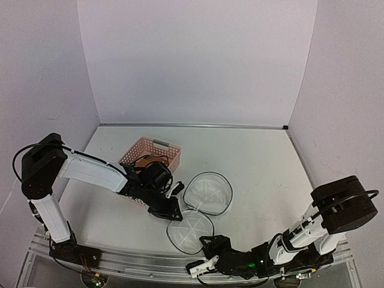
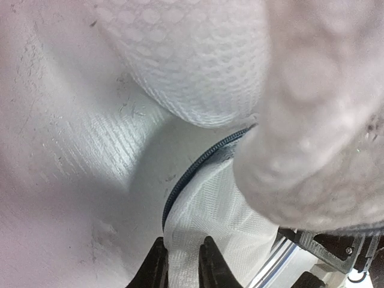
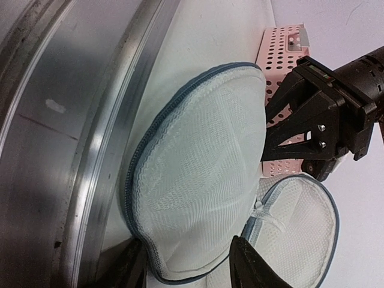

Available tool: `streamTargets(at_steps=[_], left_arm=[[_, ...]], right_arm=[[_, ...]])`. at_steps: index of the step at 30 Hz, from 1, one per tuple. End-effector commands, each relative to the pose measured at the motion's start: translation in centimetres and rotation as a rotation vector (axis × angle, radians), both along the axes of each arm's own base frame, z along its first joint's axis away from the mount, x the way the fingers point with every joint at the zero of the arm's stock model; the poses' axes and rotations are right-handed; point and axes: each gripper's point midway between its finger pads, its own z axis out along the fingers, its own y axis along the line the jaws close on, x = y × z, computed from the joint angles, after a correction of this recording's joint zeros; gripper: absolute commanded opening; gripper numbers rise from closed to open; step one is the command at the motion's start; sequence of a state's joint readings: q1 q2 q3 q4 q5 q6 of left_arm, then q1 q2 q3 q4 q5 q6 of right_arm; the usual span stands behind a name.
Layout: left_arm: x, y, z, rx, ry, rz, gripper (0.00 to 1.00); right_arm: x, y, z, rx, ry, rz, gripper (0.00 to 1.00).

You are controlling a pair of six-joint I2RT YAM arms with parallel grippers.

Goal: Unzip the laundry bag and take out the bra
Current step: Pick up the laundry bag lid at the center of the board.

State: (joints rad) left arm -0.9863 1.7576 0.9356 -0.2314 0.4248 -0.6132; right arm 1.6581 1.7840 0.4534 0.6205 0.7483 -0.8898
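Laundry bag [image 1: 208,193] open, lid [image 1: 191,231] lying flat toward near edge; left jaws pinch mesh; right jaws half-open astride rim.

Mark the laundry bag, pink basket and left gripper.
laundry bag [image 1: 208,193], top view, mesh of its far half
pink basket [image 1: 146,143], top view, far rim
left gripper [image 2: 182,267], left wrist view, midway between fingertips pinching the bag's mesh

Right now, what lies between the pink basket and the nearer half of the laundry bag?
The left gripper, jaws pinching the laundry bag; the top view shows it.
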Motion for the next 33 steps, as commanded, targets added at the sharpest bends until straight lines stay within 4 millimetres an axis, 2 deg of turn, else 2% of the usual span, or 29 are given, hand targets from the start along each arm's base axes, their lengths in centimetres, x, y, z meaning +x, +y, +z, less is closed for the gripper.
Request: streamTargets(at_steps=[1,4,7,10,19,23,28,33], left_arm=[[-0.8,-1.1,1.2,-0.069,0.032,-0.027,0.14],[-0.8,-1.2,1.7,-0.084,0.027,-0.029,0.02],[-0.8,-1.3,2.4,-0.101,0.023,-0.03,0.0],[-0.7,-1.4,2.9,-0.116,0.017,-0.026,0.0],[-0.6,-2.8,6.9,-0.248,0.025,-0.015,0.0],[0.5,-2.6,8.6,-0.299,0.03,0.029,0.0],[2.6,-1.2,10.4,-0.375,0.046,0.107,0.0],[4.1,-0.8,12.4,-0.455,0.057,0.147,0.0]], right_arm=[[0.0,0.9,0.4,0.037,0.006,-0.007,0.43],[0.2,0.9,0.7,0.048,0.0,-0.018,0.37],[0.3,1.0,1.2,0.072,0.001,-0.031,0.29],[0.3,1.0,1.8,0.109,0.017,-0.045,0.28],[0.0,0.4,4.5,0.261,0.102,-0.06,0.59],[-0.1,-0.3,5.9,0.305,0.114,-0.055,0.64],[0.0,-1.4,7.5,0.346,0.127,-0.051,0.7],[-0.2,-1.5,8.8,0.407,0.169,-0.056,0.78]])
